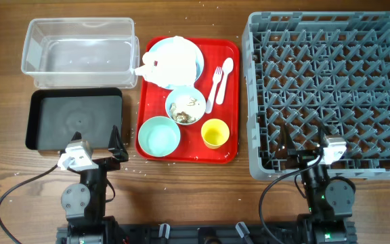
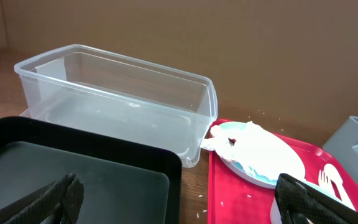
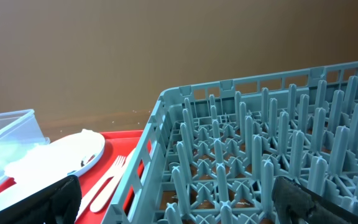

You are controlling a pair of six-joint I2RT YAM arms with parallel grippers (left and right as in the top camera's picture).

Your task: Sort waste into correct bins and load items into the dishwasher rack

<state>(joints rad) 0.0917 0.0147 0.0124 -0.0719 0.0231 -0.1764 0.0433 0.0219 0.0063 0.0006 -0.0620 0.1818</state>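
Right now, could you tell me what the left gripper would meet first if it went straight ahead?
Probably the black tray, which lies just ahead of the open left gripper; beyond it stands the clear tub. Depth is unclear.

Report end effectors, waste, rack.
Left end effector, right end effector open, empty. Napkin on plate, scraps in bowl. Rack holds nothing. Nothing in the way.
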